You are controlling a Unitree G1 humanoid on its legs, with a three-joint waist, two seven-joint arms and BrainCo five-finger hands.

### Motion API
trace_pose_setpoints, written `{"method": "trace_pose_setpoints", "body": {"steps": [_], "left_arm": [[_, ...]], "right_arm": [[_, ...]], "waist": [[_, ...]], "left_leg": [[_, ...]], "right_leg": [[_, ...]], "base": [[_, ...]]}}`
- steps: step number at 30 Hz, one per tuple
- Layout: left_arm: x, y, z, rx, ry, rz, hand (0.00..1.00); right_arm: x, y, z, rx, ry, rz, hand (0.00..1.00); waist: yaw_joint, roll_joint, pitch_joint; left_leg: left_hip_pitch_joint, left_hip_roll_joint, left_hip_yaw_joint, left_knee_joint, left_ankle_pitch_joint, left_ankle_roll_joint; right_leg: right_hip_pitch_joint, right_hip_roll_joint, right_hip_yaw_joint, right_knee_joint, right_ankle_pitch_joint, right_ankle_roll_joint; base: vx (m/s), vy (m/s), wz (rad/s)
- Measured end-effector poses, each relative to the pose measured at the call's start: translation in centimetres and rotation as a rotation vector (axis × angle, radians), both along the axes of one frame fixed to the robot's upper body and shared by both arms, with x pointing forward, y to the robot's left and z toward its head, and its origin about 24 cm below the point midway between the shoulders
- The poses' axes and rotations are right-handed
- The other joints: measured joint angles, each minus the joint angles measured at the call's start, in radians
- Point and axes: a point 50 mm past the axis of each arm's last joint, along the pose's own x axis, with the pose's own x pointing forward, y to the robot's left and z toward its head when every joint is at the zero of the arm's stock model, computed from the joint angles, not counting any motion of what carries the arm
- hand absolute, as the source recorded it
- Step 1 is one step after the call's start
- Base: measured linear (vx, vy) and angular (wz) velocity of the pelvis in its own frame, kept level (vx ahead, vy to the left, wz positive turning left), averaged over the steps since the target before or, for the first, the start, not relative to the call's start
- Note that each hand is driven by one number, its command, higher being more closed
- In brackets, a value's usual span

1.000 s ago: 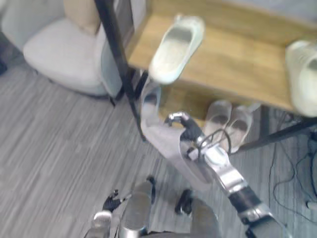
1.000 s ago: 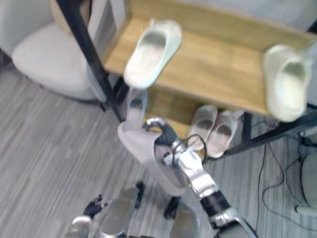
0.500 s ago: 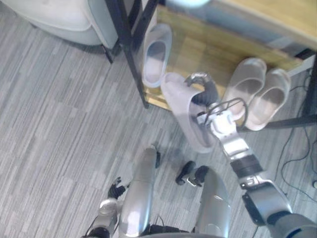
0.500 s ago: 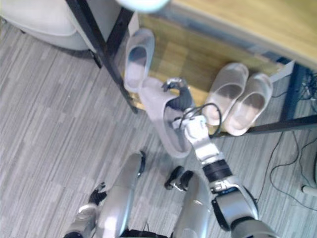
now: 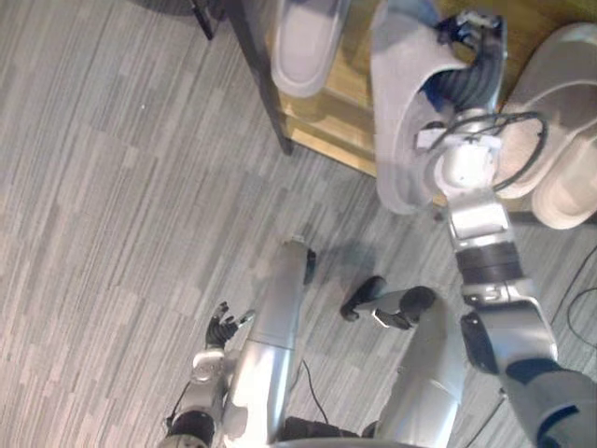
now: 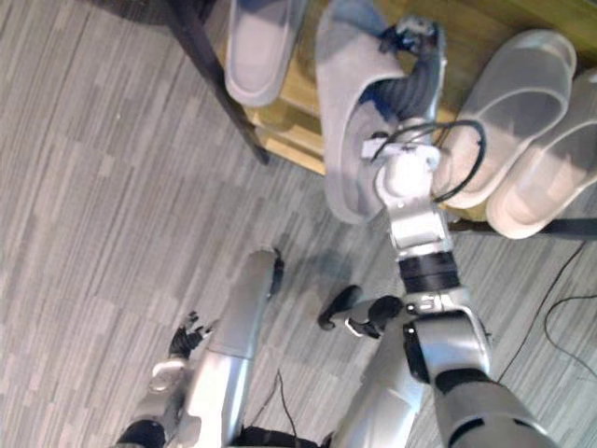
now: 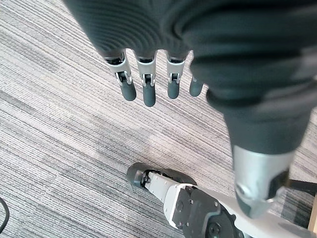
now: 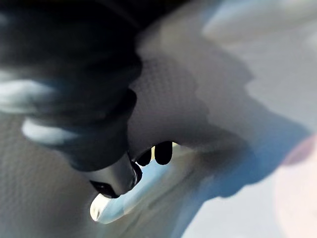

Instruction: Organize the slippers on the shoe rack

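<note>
Gripping grey slipper, right hand at shoe rack bottom shelf; left hand relaxed, empty.

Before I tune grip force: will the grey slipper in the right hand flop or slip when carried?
Probably fairly stiff: the grey slipper holds its shape, heel hanging unsupported. Likely light: the right hand grips it by its band alone. Slip seems unlikely, fingers hooked through.

Your head eyes looked steeply down on the same floor and lower rack shelf, slightly offset; your left wrist camera faced the floor, your right sat tight against the slipper
</note>
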Motion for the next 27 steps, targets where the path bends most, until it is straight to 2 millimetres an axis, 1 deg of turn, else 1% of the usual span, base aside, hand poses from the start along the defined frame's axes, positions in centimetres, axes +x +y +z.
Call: {"method": "trace_pose_setpoints", "body": {"steps": [4, 6, 8, 12, 14, 15, 17, 20, 23, 27], "left_arm": [[0.5, 0.0, 0.4, 0.001, -0.017, 0.019, 0.0], [0.7, -0.2, 0.5, -0.005, -0.026, 0.021, 0.0], [0.9, -0.3, 0.8, -0.003, -0.041, 0.029, 0.0], [1.1, -0.3, 0.9, -0.002, -0.052, 0.036, 0.0], [1.3, -0.4, 1.0, -0.002, -0.056, 0.035, 0.0], [1.4, -0.4, 1.1, -0.001, -0.059, 0.039, 0.0], [1.7, -0.6, 1.3, 0.001, -0.068, 0.046, 0.0], [1.8, -0.7, 1.4, 0.0, -0.072, 0.04, 0.0], [2.0, -0.9, 1.5, -0.005, -0.077, 0.037, 0.0], [2.2, -1.2, 1.6, -0.01, -0.084, 0.035, 0.0]], "right_arm": [[0.2, -0.1, 2.0, 0.055, -0.044, -0.048, 1.0], [0.7, -0.6, 2.1, 0.091, -0.024, -0.074, 1.0], [1.2, -0.6, 2.2, 0.132, -0.01, -0.09, 1.0], [1.6, -0.5, 2.8, 0.157, 0.002, -0.114, 1.0], [1.9, -0.6, 3.0, 0.168, 0.01, -0.127, 1.0], [2.1, -0.7, 3.1, 0.182, 0.015, -0.138, 0.0], [2.1, -1.1, 3.5, 0.213, 0.009, -0.146, 0.0], [2.3, -1.2, 4.1, 0.244, 0.01, -0.157, 0.0], [2.5, -1.3, 4.2, 0.268, 0.011, -0.168, 0.0], [2.3, -2.0, 4.2, 0.331, 0.003, -0.174, 0.0]], "waist": [[0.008, 0.0, 0.0], [0.013, 0.0, 0.0], [0.022, 0.0, 0.0], [0.031, 0.001, 0.0], [0.033, 0.001, 0.0], [0.039, 0.001, -0.001], [0.049, 0.004, -0.002], [0.052, 0.006, -0.003], [0.059, 0.011, -0.006], [0.067, 0.018, -0.01]], "left_leg": [[-0.03, -0.005, -0.012, 0.002, 0.004, -0.008], [-0.032, -0.016, -0.011, 0.004, 0.005, -0.009], [-0.036, -0.016, -0.016, 0.006, 0.005, -0.01], [-0.052, -0.023, -0.034, 0.008, 0.009, -0.017], [-0.054, -0.033, -0.035, 0.008, 0.011, -0.02], [-0.054, -0.038, -0.035, 0.008, 0.012, -0.021], [-0.062, -0.042, -0.043, 0.008, 0.015, -0.026], [-0.069, -0.05, -0.054, 0.007, 0.018, -0.033], [-0.069, -0.052, -0.056, 0.003, 0.02, -0.036], [-0.068, -0.052, -0.058, -0.003, 0.023, -0.042]], "right_leg": [[-0.023, -0.002, -0.012, 0.004, 0.0, -0.003], [-0.023, -0.017, -0.013, 0.015, -0.007, -0.01], [-0.024, -0.016, -0.018, 0.017, -0.01, -0.011], [-0.024, -0.019, -0.038, 0.018, -0.014, -0.012], [-0.024, -0.032, -0.041, 0.026, -0.02, -0.01], [-0.024, -0.037, -0.041, 0.032, -0.026, -0.012], [-0.024, -0.038, -0.05, 0.033, -0.029, -0.016], [-0.023, -0.042, -0.061, 0.037, -0.035, -0.019], [-0.023, -0.046, -0.064, 0.04, -0.039, -0.021], [-0.023, -0.046, -0.067, 0.04, -0.043, -0.028]], "base": [[0.01, -0.018, 0.07], [0.01, -0.01, 0.14], [0.01, -0.015, 0.07], [0.0, -0.003, 0.07], [-0.01, -0.001, 0.15], [-0.01, -0.005, 0.17], [0.0, -0.006, 0.12], [0.0, -0.003, 0.11], [0.0, -0.002, 0.04], [0.0, 0.0, 0.0]]}}
